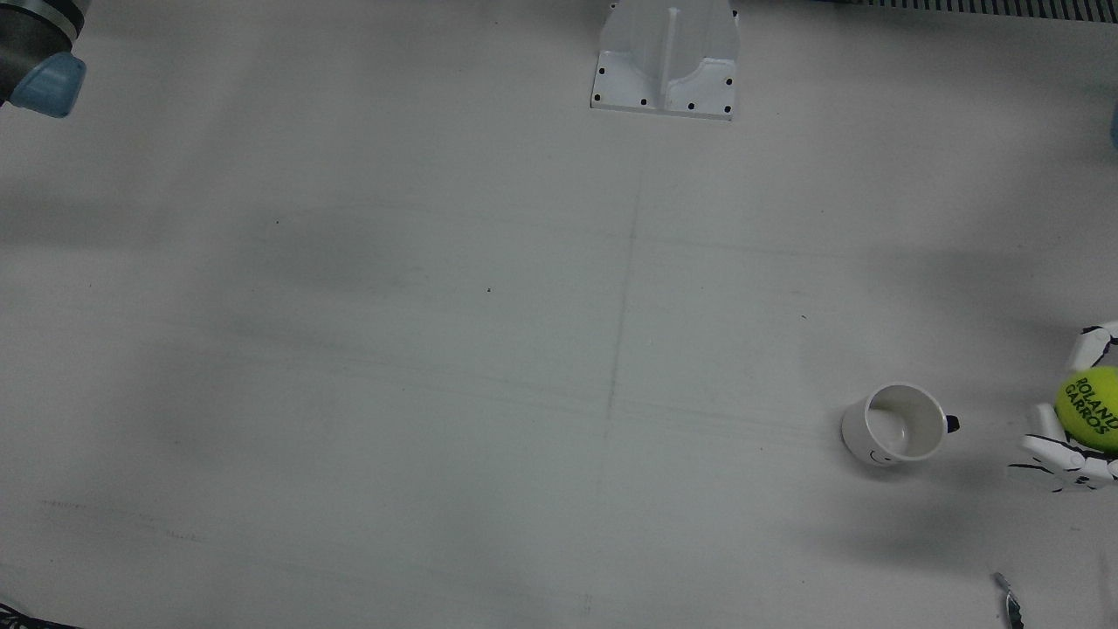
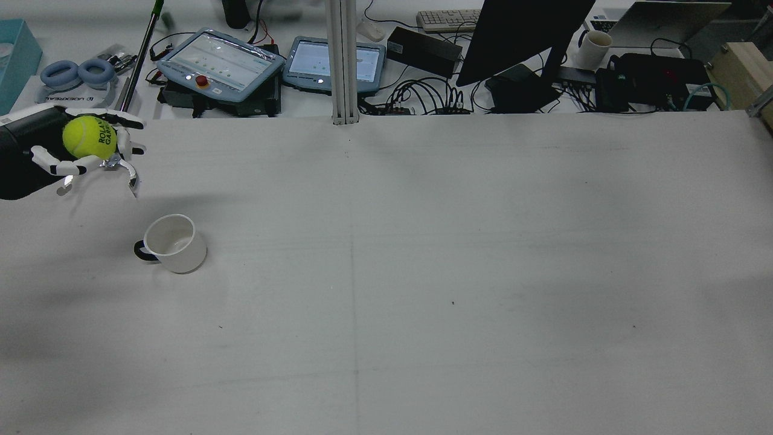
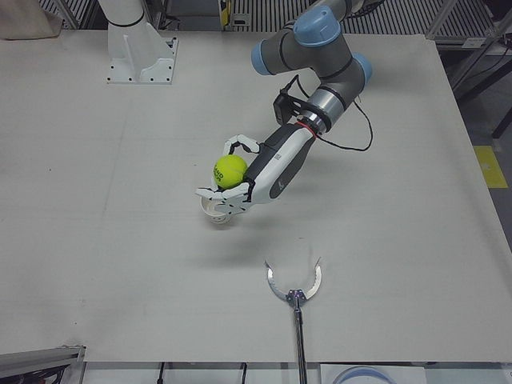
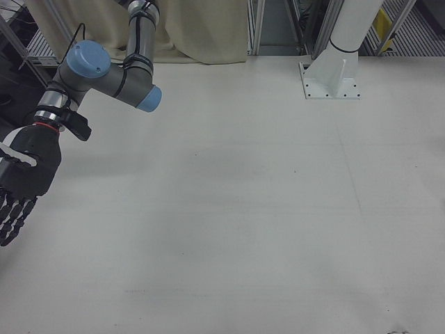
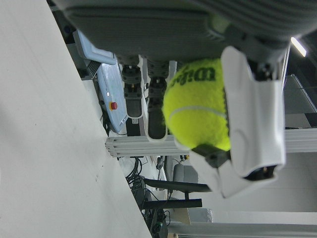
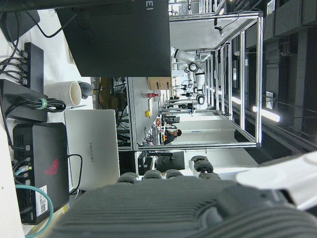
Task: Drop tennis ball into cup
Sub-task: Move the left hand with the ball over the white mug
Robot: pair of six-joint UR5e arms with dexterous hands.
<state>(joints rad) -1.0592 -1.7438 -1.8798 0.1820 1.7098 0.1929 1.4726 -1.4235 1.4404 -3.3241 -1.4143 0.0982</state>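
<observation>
A yellow-green tennis ball (image 2: 90, 137) sits in my left hand (image 2: 66, 158), held above the table's left side; the ball also shows in the front view (image 1: 1089, 407), the left-front view (image 3: 230, 170) and the left hand view (image 5: 198, 104). My left hand (image 3: 234, 192) is shut on it, a little above and beside a white cup (image 2: 172, 243) with a dark handle, which stands upright on the table (image 1: 898, 424). In the left-front view the cup (image 3: 213, 211) is mostly hidden behind the hand. My right hand (image 4: 19, 188) hangs at the table's far side, fingers stretched, holding nothing.
A white arm pedestal (image 1: 665, 59) stands at the table's back middle. A metal claw tool (image 3: 294, 286) lies near the front edge. Tablets (image 2: 220, 63), cables and a monitor (image 2: 524, 42) lie beyond the table's far edge.
</observation>
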